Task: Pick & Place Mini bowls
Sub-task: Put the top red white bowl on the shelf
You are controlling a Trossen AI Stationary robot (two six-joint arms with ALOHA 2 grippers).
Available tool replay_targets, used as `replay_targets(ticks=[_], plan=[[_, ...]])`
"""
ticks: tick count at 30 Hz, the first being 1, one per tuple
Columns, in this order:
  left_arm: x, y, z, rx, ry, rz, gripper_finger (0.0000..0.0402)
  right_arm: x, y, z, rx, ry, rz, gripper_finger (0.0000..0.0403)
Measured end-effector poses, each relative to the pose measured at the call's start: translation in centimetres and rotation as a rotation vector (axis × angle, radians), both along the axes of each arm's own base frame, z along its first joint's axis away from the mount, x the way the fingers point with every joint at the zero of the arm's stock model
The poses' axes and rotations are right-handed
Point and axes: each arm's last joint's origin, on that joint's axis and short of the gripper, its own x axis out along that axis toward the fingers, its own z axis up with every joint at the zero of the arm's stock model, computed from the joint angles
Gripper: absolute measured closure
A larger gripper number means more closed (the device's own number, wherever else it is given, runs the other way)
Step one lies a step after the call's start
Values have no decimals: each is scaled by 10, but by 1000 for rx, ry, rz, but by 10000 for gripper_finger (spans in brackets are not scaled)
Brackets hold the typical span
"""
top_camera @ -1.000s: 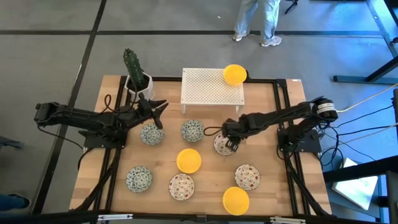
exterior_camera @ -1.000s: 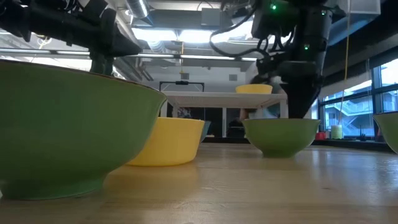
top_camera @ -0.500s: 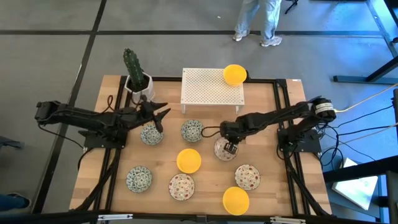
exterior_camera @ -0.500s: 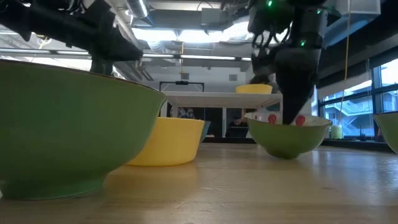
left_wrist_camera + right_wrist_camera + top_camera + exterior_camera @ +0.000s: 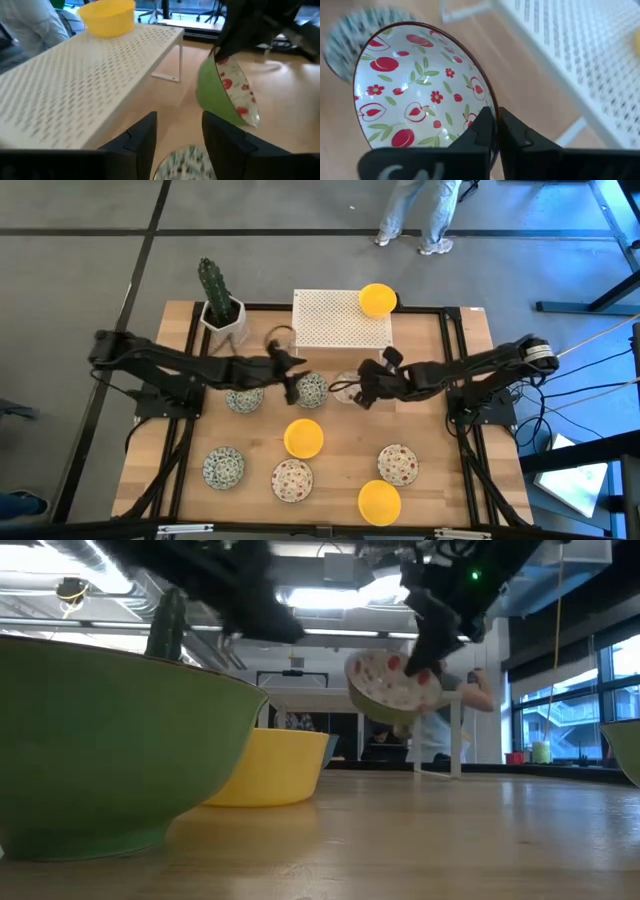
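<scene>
My right gripper [image 5: 362, 392] is shut on a mini bowl [image 5: 346, 388], white inside with red fruit and flowers and green outside, held up in front of the white perforated rack [image 5: 340, 320]. My left gripper [image 5: 293, 380] stands open over a blue-green patterned bowl [image 5: 312, 389], which shows below its fingers in the left wrist view [image 5: 187, 162]. A yellow bowl [image 5: 377, 299] sits on the rack. Two yellow bowls [image 5: 303, 438], three blue-green ones [image 5: 244, 396] and two red-speckled ones [image 5: 397, 464] rest on the table. My right gripper pinches the bowl's rim [image 5: 489, 97], one finger inside the bowl and one outside. The fingers come slanting down from the table's right. The bowl [image 5: 390, 690] hangs clear of the table and is tipped on edge, its inside facing toward the gripper.
A cactus in a white pot [image 5: 220, 308] stands at the far left corner. The rack's legs [image 5: 172, 65] stand just beyond both grippers. A person [image 5: 415, 210] stands on the floor past the far edge. Bare wood lies along the table's right side.
My right gripper has shut on the red-patterned bowl's rim, lifted it off the table, tipped it on edge and carried it toward the rack. My left gripper has gone toward the table's right, from beside one blue-green bowl to over another.
</scene>
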Motion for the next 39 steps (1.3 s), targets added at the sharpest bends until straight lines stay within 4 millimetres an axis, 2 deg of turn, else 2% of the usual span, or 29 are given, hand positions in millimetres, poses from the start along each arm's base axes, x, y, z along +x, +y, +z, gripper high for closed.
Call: replay_targets(ticks=[5, 11, 18, 26, 29, 32, 39], plan=[[51, -10, 2, 87, 55, 19, 221, 4, 14, 6, -44, -97, 10, 389], [79, -24, 9, 195, 161, 69, 211, 1, 23, 5, -87, -88, 11, 389], [82, -34, 16, 252, 204, 61, 217, 1, 26, 7, -112, -109, -5, 389], [60, -52, 45, 270, 175, 24, 216, 0, 22, 10, -183, -134, -80, 389], [58, -56, 50, 263, 152, 4, 217, 1, 22, 10, -176, -138, -74, 389], [63, -53, 44, 259, 157, 7, 217, 4, 24, 12, -141, -166, -44, 389], [78, -35, 16, 256, 241, 54, 219, 5, 25, 13, -141, -178, -23, 389]])
